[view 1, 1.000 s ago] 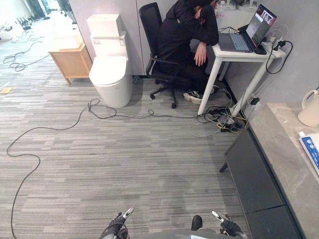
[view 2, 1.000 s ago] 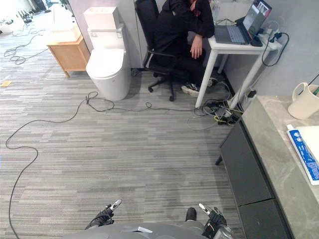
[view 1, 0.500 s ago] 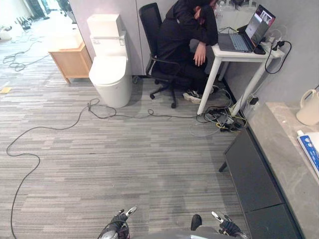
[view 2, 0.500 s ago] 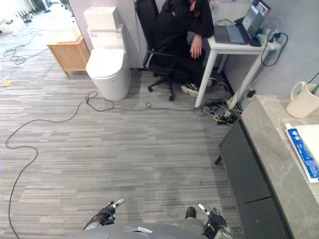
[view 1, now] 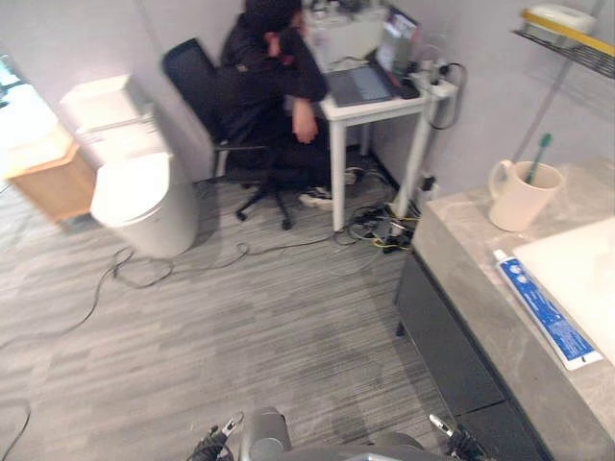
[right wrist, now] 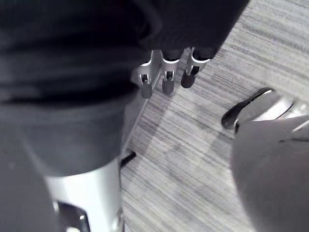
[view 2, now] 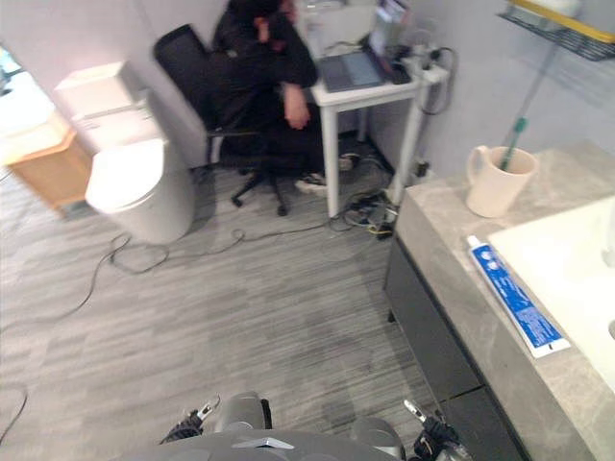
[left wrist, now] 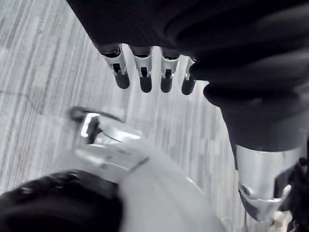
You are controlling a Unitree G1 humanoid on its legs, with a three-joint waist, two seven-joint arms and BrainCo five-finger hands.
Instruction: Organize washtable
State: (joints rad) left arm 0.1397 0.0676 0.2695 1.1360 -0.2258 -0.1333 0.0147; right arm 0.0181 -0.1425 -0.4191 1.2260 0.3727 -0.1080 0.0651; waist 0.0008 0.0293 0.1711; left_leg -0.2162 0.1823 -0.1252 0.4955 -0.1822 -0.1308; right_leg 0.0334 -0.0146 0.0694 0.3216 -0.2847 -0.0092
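Observation:
The washtable (view 1: 478, 279), a grey stone counter over a dark cabinet front (view 1: 442, 338), runs along the right. On it stand a cream mug (view 1: 517, 197) holding a green toothbrush (view 1: 539, 151), a blue and white toothpaste tube (view 1: 544, 310) lying flat, and a white sink basin (view 1: 582, 277). My left hand (view 1: 213, 445) and right hand (view 1: 452, 439) hang low at the bottom edge, well short of the counter. In the wrist views the left hand's fingers (left wrist: 144, 73) and the right hand's fingers (right wrist: 167, 77) are relaxed over the striped floor, holding nothing.
A person in black (view 1: 266, 69) slumps at a white desk (view 1: 377, 98) with a laptop, seated on a black office chair (view 1: 205, 84). A white toilet (view 1: 135, 184) and wooden cabinet (view 1: 48, 180) stand at left. Cables (view 1: 382, 230) lie by the desk. A wire shelf (view 1: 567, 31) hangs above the counter.
The camera has turned to the right, so the washtable, mug and sink now fill much more of the right side. Both hands still hang low at the bottom.

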